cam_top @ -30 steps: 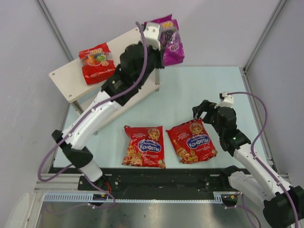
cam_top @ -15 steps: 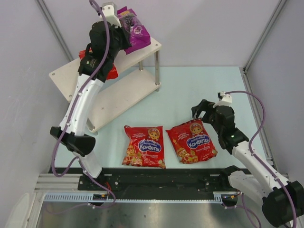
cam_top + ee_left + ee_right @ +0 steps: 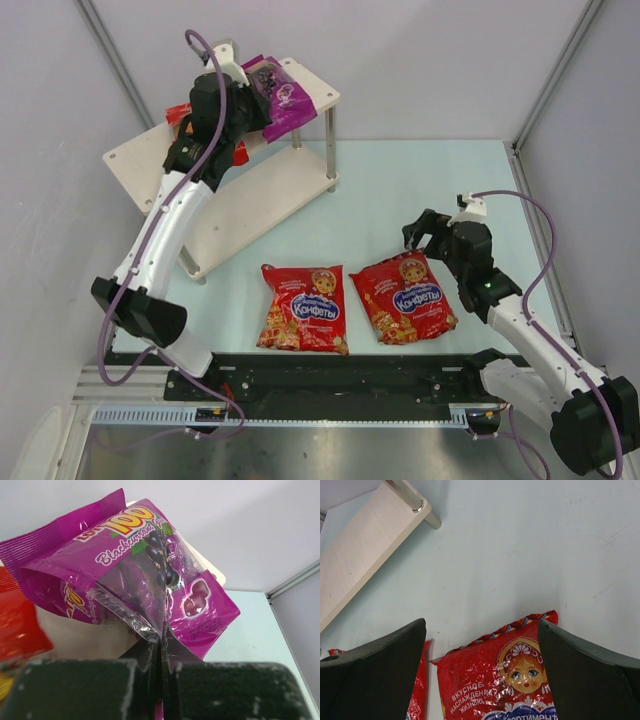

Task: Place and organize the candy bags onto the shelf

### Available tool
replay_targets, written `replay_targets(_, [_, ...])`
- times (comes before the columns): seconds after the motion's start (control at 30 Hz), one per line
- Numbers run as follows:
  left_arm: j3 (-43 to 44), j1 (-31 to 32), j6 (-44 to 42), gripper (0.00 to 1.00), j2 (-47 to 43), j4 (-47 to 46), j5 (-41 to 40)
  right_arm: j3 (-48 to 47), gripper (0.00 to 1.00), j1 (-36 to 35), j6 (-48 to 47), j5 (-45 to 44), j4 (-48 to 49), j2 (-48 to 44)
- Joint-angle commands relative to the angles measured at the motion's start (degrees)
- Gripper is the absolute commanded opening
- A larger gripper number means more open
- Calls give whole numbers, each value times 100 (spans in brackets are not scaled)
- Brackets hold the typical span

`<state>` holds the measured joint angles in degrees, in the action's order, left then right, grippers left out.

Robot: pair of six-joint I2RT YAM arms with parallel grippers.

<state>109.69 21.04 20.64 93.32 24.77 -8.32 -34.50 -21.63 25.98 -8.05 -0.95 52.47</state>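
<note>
Top external view: the pale blue table [image 3: 420, 180] carries the shelf [image 3: 130, 160] at its far left corner. Two red bags lie flat side by side near the table's near edge, each with "Конфеты" in a blue oval: the left red bag [image 3: 303, 308] and the right red bag [image 3: 407, 297], which has a doll's face printed on it. The fruit bag [image 3: 180, 112] lies on the shelf's top board, mostly hidden behind my left arm. The purple bag [image 3: 150, 570] reads "100" and "Blackcurrant". My left gripper [image 3: 161, 630] is clamped tight on its clear seam, over the top board, right of its middle. I cannot tell whether the bag touches the board. My right gripper [image 3: 425, 235] is spread wide over the right red bag's far edge, holding nothing.
</note>
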Motion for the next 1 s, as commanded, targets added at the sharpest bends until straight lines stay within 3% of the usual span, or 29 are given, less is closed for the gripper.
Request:
replay_targets(0.0, [-158, -292, 212, 0, -613, -746, -74, 40, 97, 18, 74, 32, 218, -26])
replay_targets(0.4, [325, -689, 256, 2, -209, -623, 594, 84, 97, 27, 92, 49, 262, 44])
replay_targets(0.43, [325, -706, 256, 10, -191, -614, 629, 84, 97, 18, 92, 50, 262, 53])
replay_targets(0.47, [334, -724, 247, 36, -191, -614, 647, 84, 97, 18, 92, 50, 271, 53])
replay_targets(0.53, [316, -759, 247, 62, -209, -632, 665, 84, 97, 27, 74, 32, 271, 62])
replay_targets(0.57, [325, -776, 230, 86, -226, -640, 656, 84, 97, 27, 74, 23, 288, 53])
replay_targets(0.6, [334, -803, 230, 97, -252, -649, 647, 84, 97, 27, 74, 23, 288, 53])
replay_targets(0.97, [949, -908, 1, 100, -481, -325, 911, 84, 97, 18, 153, 137, 368, 123])
